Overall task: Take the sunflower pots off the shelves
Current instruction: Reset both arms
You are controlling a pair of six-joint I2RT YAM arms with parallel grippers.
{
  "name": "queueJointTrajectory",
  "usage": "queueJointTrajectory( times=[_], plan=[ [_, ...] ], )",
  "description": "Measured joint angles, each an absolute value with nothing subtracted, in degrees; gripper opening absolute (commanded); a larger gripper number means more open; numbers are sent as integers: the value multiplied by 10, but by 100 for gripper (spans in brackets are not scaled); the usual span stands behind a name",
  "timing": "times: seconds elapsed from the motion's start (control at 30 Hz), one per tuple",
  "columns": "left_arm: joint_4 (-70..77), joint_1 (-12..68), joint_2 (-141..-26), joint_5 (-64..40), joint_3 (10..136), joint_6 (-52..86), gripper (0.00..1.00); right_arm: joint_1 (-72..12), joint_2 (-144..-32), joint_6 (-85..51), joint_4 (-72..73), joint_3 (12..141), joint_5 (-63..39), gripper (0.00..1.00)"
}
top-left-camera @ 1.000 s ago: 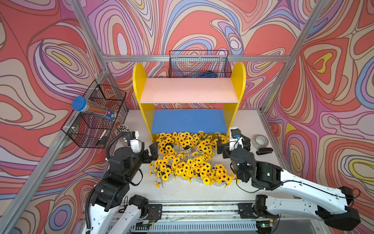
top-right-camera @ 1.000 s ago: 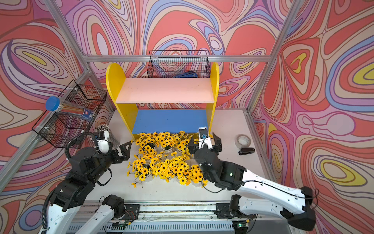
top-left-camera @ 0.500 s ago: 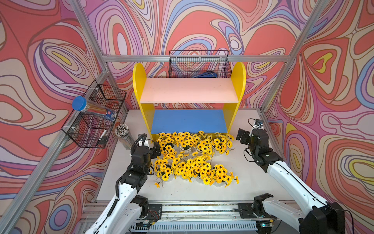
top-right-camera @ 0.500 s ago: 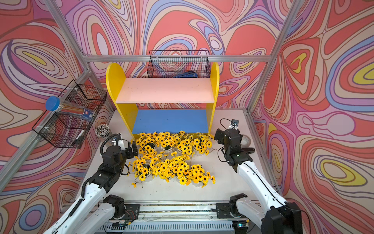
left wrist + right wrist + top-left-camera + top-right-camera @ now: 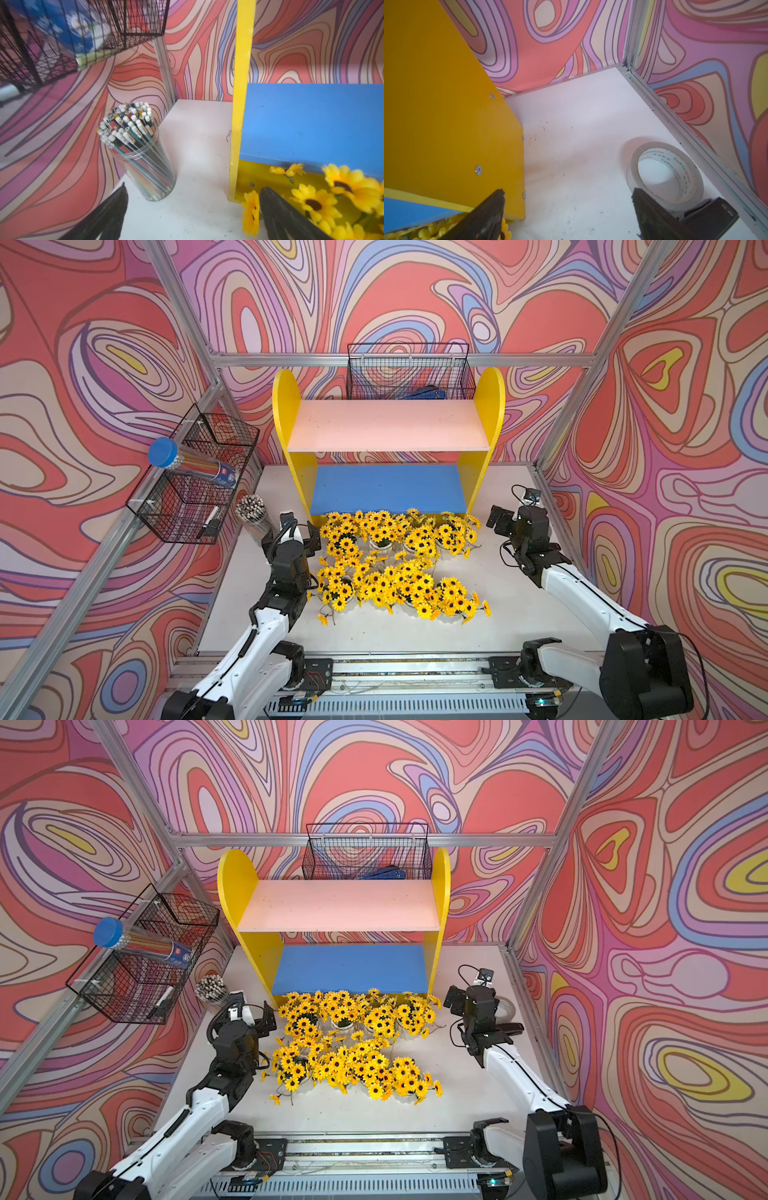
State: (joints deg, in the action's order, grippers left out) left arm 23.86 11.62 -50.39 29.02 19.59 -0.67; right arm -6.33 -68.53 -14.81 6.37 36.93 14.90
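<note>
Sunflower pots (image 5: 395,568) sit bunched together on the flat white table (image 5: 478,626), just in front of the shelves (image 5: 388,427), in two rough rows. Their yellow petals with dark round middles hide most of the little white pots under them. One loose flower (image 5: 323,619) lies by itself at the near edge of the bunch.

The shelves have two yellow sides with round tops, a smooth pale pink board up high and a blue board down low.

The left gripper (image 5: 300,527) is just beside the left end of the flowers. Its two dark fingers (image 5: 286,218) are spread wide and hold nothing. The right gripper (image 5: 498,519) is off to the right, apart from the flowers. It is spread wide too, with only bare table between its fingers (image 5: 483,216).

A clear round tub packed with pencils (image 5: 141,153) stands near the left side of the shelves. A roll of shiny clear tape (image 5: 664,172) lies flat by the right wall. A black wire basket (image 5: 195,497) on the left wall holds a long tube with a blue cap (image 5: 187,462).
</note>
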Motion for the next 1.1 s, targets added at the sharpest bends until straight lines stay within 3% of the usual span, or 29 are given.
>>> queueJointTrajectory(
  times=[0.53,1.1],
  plan=[
    [337,51,-611,237,104,23,100,-63,-747,-114,111,347,129,98],
    [506,10,-788,154,135,46,100,-63,-782,-90,111,347,124,98]
  ],
)
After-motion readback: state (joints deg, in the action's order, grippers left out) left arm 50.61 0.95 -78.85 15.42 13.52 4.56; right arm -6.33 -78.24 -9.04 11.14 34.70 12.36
